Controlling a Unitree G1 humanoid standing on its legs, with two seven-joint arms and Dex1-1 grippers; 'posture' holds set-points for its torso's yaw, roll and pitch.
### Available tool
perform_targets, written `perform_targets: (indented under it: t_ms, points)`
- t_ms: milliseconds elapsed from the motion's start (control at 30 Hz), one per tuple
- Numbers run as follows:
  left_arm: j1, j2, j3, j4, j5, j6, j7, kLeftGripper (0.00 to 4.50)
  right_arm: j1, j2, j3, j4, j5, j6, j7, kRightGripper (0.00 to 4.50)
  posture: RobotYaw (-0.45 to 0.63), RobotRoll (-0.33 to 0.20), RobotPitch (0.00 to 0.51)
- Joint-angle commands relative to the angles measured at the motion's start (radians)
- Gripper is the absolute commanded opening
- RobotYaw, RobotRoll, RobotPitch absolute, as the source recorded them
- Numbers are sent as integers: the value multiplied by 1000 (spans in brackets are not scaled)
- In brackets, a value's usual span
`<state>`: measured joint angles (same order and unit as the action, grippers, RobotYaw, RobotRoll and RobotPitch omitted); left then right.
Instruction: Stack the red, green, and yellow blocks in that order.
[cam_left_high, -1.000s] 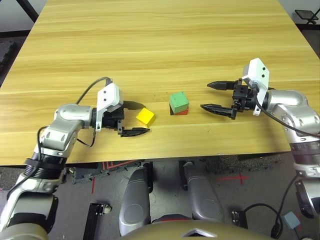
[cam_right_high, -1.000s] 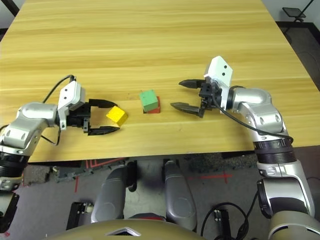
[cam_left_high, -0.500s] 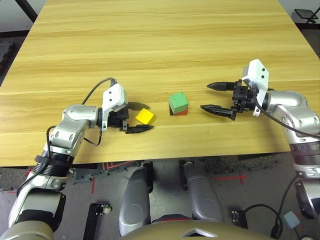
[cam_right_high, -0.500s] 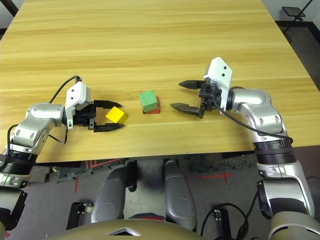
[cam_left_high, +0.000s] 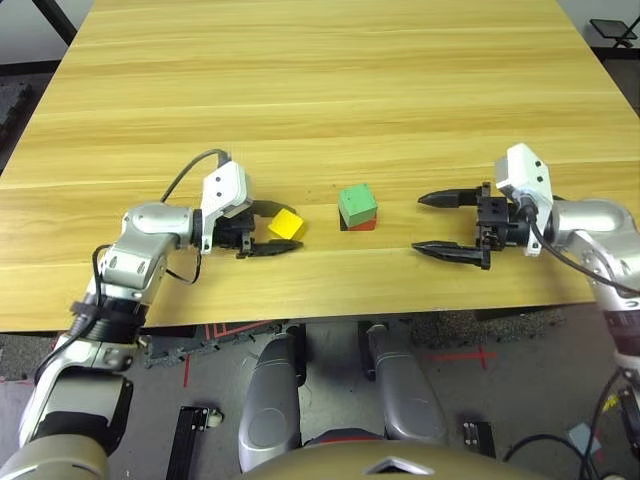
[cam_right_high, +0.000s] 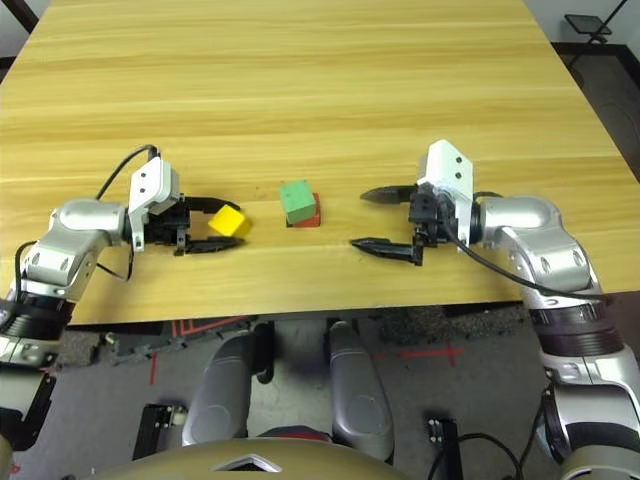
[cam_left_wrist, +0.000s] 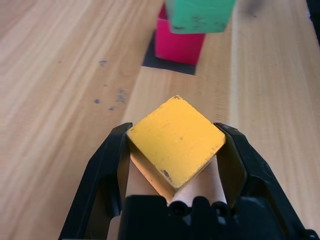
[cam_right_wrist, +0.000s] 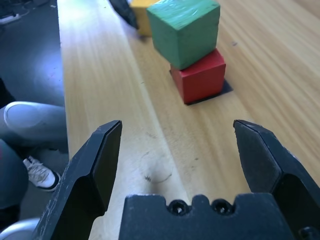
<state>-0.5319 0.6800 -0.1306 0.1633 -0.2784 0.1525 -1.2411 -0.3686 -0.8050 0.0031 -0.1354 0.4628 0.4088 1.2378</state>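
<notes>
1. Three matte cubes of equal size sat on the pale wooden table (cam_left_high: 320, 90): a bright red block (cam_right_wrist: 202, 77), a muted green block (cam_left_high: 357, 203) and a bright yellow block (cam_left_wrist: 175, 142).
2. Green rested on top of red, twisted a little off square, and the pair stood on a flat black square patch (cam_right_wrist: 225, 89) near the table's front edge.
3. Yellow lay at nine o'clock from that stack, close to it but apart, clamped corner-on between the black fingers of the left gripper (cam_left_high: 278, 234); its top face showed small dark scuffs along the edges.
4. At three o'clock from the stack, the right gripper (cam_left_high: 440, 224) hung with its fingers spread wide apart, holding nothing, its tips pointing toward the stack.
5. A person's shoe (cam_right_wrist: 42, 175) showed below the table edge in the right wrist view.
</notes>
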Motion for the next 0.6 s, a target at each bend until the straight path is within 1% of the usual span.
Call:
perform_targets:
  t_ms: [33, 200, 300, 367, 500, 600]
  points:
    - [-75, 14, 27, 16, -9, 29, -8, 2775, 14, -8, -7, -22, 12, 7, 2, 4500, 239, 21, 258]
    - [-208, 15, 59, -6, -47, 144, 3, 2775, 6, 2, 3, -21, 9, 9, -3, 4500, 242, 23, 260]
    - [-259, 20, 77, -66, -85, 243, 18, 2775, 7, 7, 10, -20, 5, 4, -1, 4500, 253, 29, 263]
    - [-290, 13, 85, -160, -134, 354, 51, 2775, 2, 10, 14, -16, 3, 2, 0, 4500, 253, 29, 263]
    - [-304, -3, 96, -344, -243, 550, 123, 2775, -18, 15, 19, -8, 3, 0, -1, 4500, 264, 39, 261]
    - [-291, -10, 90, -431, -281, 609, 157, 2775, -32, 19, 24, 7, -5, -8, 0, 4500, 264, 40, 261]
